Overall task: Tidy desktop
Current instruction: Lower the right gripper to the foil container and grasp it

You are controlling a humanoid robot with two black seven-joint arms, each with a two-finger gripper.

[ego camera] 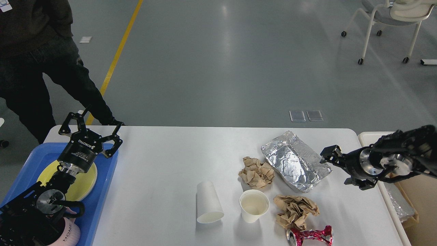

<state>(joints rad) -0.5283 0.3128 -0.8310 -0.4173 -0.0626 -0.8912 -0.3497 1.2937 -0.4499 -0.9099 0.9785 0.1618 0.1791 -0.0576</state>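
Note:
The white desktop (164,160) carries a crumpled foil tray (295,164), two balls of brown paper (256,172) (295,212), a white paper cup lying on its side (207,203), an upright paper cup (253,205) and a crushed red can (309,235). My left gripper (91,124) is open and empty above the far end of the blue tray (106,191). My right gripper (336,169) is open and empty, low over the desktop's right side, just right of the foil tray.
The blue tray holds a yellow plate (82,181) and a pink mug (68,234). A cream bin (370,136) at the right holds a box and foil. A person in dark clothes (34,51) stands at the far left corner. A chair (385,20) stands far back.

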